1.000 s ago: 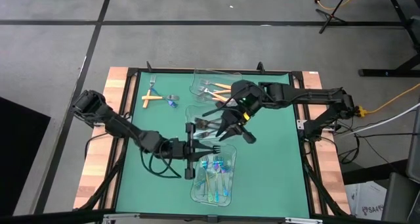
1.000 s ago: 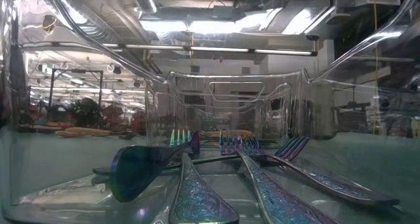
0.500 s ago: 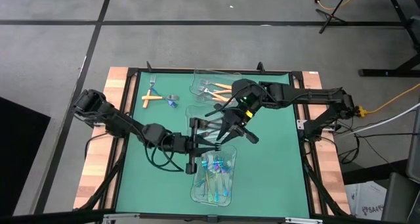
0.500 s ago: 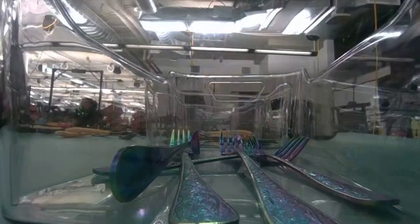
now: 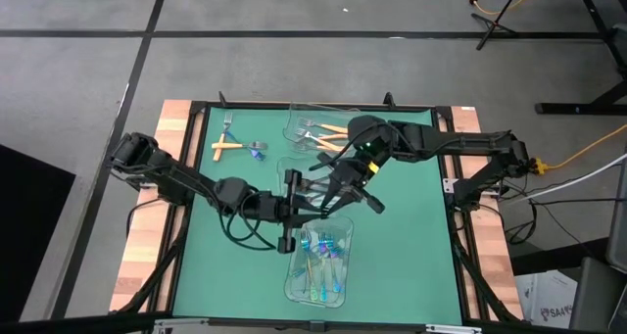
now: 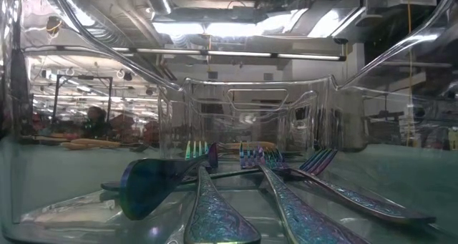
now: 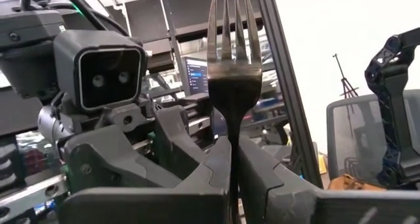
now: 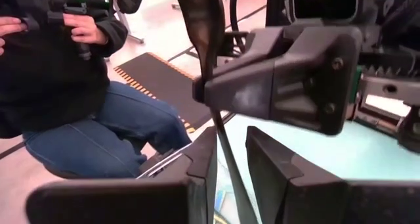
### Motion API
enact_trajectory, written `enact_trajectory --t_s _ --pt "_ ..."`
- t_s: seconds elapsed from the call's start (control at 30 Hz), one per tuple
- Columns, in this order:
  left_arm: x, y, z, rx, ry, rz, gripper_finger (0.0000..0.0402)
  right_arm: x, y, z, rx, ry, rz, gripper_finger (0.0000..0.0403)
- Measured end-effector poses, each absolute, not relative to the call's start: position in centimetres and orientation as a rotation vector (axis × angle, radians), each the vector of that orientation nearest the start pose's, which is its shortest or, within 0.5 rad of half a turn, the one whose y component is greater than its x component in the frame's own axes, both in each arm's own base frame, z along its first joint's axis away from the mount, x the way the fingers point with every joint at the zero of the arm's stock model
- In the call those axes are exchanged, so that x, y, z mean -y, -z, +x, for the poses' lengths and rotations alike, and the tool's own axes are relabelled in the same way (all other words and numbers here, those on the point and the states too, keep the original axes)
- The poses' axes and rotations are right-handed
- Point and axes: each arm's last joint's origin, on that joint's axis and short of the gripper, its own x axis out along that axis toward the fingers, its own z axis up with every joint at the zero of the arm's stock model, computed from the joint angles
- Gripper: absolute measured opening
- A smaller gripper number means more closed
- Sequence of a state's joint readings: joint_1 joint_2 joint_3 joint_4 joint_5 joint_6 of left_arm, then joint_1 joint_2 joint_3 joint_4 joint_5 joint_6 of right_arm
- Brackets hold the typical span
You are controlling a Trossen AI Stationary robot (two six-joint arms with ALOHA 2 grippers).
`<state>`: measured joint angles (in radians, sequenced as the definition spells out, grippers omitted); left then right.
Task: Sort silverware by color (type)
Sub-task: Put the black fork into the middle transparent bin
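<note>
Left gripper [image 7: 231, 178] clamped on a dark metal fork [image 7: 231, 79], tines upright, over mid-table; right gripper [image 8: 230, 168] straddles the fork's handle, jaws parted, not pressing it; the low view shows iridescent forks [image 6: 215, 208], embossed handles, inside a clear plastic container [image 6: 250, 94].

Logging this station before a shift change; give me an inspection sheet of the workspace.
Surface: green mat on a wood-edged table.
Job's things: dark fork clamped upright; iridescent forks in the near container; orange-handled forks loose on the mat.
Clutter: nothing seen.
Grippers: left gripper shut on the dark fork; right gripper around the same fork, mid-table.
Cables: black loop under the left arm.
Surroundings: seated person beyond the table.
</note>
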<state>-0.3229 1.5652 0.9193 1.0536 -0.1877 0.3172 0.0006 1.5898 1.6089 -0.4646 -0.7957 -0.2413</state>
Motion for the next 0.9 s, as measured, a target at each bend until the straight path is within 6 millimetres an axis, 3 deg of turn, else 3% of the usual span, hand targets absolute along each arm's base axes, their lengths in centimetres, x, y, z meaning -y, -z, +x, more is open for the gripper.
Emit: enact_trajectory --t_s 0.6,0.9 --pt "8.9 -30.7 32.6 0.420 0.030 0.222 0.0005 -2.1 -39.5 34.8 -0.315 -0.835 -0.049 0.0072" --pt "8.9 -30.7 32.6 0.419 0.029 0.222 0.0005 -2.1 -39.5 34.8 -0.315 -0.835 -0.051 0.0009"
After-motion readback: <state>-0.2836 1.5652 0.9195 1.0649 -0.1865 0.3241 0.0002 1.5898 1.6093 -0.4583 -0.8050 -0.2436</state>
